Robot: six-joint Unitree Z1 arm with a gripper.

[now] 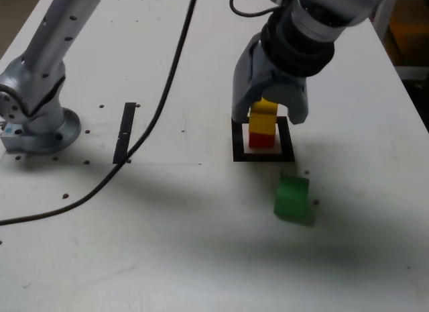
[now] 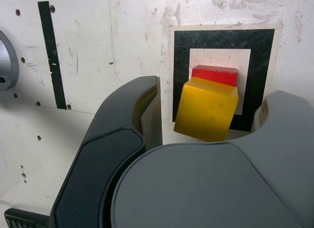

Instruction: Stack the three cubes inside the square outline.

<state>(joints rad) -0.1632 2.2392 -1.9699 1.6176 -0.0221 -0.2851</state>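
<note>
End effector straddles yellow cube, its top still in view.

From my wrist camera I see the yellow cube sitting on the red cube, turned a little askew from it, with the red one resting in the white centre of the square outline. My gripper has its jaws parted on either side of the yellow cube, a gap showing between each jaw and the cube. A narrow black strip lies on the white table well apart from the outline.
</note>
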